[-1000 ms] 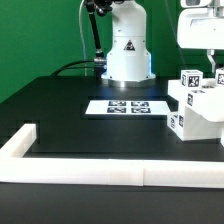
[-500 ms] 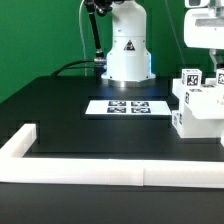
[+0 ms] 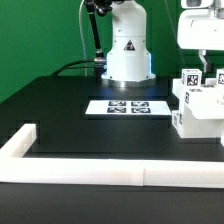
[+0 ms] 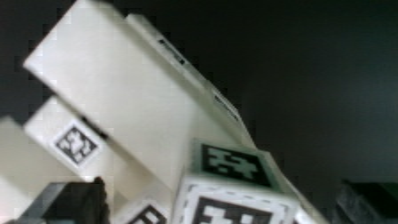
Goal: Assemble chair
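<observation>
At the right edge of the exterior view, the white chair assembly (image 3: 197,105) stands on the black table (image 3: 70,115), a chunky stack of blocky plastic parts carrying small black-and-white square tags. The gripper (image 3: 206,66) hangs at the upper right of that frame, just above the assembly's top; its fingertips are too small to read there. In the blurred wrist view, dark fingers (image 4: 63,203) show at the lower corners on either side of the white parts (image 4: 143,110), apparently spread apart with nothing clamped (the blur leaves touch uncertain). The step in hand looks like opening for a grasp; I'd judge a straight move downward is best, so the joined pieces aren't nudged. The plastic looks smooth, matte and hard-edged.
</observation>
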`<act>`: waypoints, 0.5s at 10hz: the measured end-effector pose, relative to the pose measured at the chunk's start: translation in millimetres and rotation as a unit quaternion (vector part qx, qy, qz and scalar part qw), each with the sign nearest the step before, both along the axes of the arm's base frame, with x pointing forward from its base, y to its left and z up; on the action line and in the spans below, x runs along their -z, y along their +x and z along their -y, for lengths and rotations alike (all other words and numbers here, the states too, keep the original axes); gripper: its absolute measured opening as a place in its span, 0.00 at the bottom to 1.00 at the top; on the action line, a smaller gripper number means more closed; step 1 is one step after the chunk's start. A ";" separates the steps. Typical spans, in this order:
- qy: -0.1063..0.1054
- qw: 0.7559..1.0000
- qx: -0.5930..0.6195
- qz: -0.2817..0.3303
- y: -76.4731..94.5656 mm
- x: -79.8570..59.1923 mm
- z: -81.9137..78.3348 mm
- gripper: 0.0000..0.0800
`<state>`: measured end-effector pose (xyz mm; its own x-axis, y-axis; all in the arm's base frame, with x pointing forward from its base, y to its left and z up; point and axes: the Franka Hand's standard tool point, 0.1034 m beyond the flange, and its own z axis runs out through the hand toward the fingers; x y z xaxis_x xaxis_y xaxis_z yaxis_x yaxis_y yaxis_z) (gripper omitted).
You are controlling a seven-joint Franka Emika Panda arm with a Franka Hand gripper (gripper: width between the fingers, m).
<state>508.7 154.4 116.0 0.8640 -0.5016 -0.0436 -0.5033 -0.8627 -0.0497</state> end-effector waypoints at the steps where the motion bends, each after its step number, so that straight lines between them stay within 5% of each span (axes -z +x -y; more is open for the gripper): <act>1: 0.000 0.999 -0.040 0.001 -0.4 1.3 0.5 0.81; 5: -0.004 0.981 -0.195 0.010 -0.8 2.9 0.5 0.81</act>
